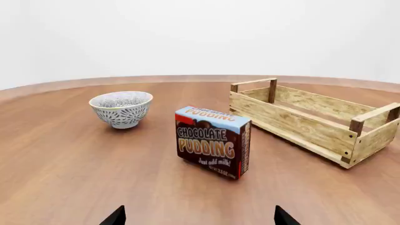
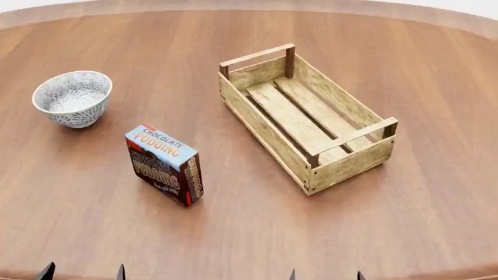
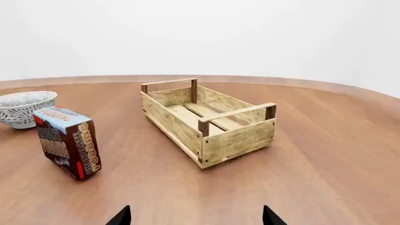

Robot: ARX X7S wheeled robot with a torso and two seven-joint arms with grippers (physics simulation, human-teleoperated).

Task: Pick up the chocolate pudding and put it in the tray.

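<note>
The chocolate pudding (image 2: 163, 164) is a small carton with a light blue top and dark brown front. It stands upright on the wooden table, left of the tray; it also shows in the left wrist view (image 1: 212, 141) and the right wrist view (image 3: 67, 142). The tray (image 2: 374, 153) is a long light-wood slatted crate with bar handles, empty, set diagonally right of centre; it also shows in the wrist views (image 1: 300, 126) (image 3: 234, 140). My left gripper (image 2: 83, 273) and right gripper (image 2: 325, 275) are open and empty at the table's near edge, well short of the carton.
A grey-white patterned round bowl (image 2: 73, 98) stands at the back left, beyond the carton. The round wooden table (image 2: 249, 233) spreads under everything, its far edge curving across the back.
</note>
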